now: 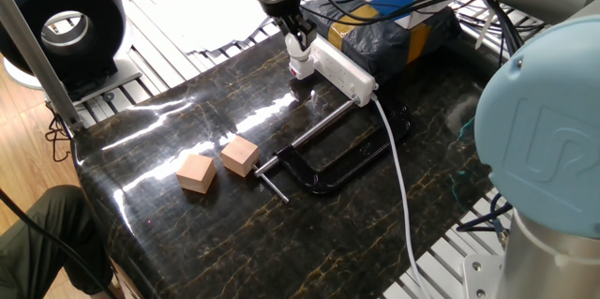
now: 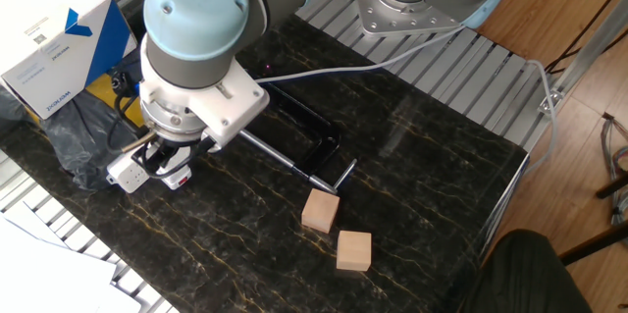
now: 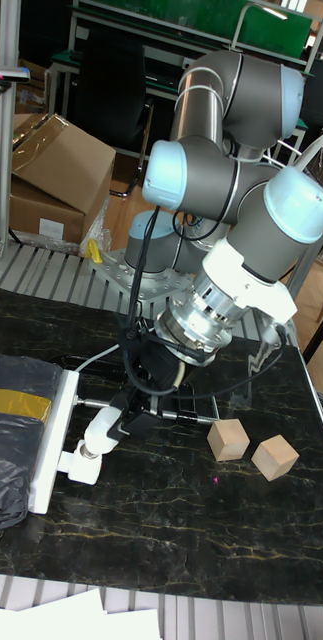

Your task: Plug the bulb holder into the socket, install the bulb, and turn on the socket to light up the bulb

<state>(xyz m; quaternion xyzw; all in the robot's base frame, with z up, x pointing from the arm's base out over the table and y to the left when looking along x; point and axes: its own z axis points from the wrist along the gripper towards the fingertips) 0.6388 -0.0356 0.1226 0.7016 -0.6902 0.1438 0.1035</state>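
Dark marbled table point(image 1: 187, 233) carries the work area, with metal rails around it and a cardboard box point(image 3: 41, 180) behind in the tall view.

Socket point(image 1: 345, 70): stands on its long side near the far edge, beside a black bag point(image 1: 394, 37). Its long axis runs along that edge. A white cable point(image 1: 401, 186) leaves one short end and runs across the table.

Holder point(image 3: 81, 464): seated against the socket's other short end, so that its axis points up from the table, toward the gripper.

Bulb point(image 3: 103, 427): sits in line with the holder, base toward it, globe pointing nearly straight up toward the gripper point(image 3: 123, 420). Whether it is fully screwed in cannot be told.

Gripper: its black fingers point(image 1: 301, 31) close around the bulb's globe, pinching it from both sides.

Other items: a black clamp point(image 1: 328, 158) lies mid-table, with its bar running at an angle to the cable. Two wooden cubes point(image 1: 217, 165) sit just beside each other near the clamp's handle, well apart from the socket.
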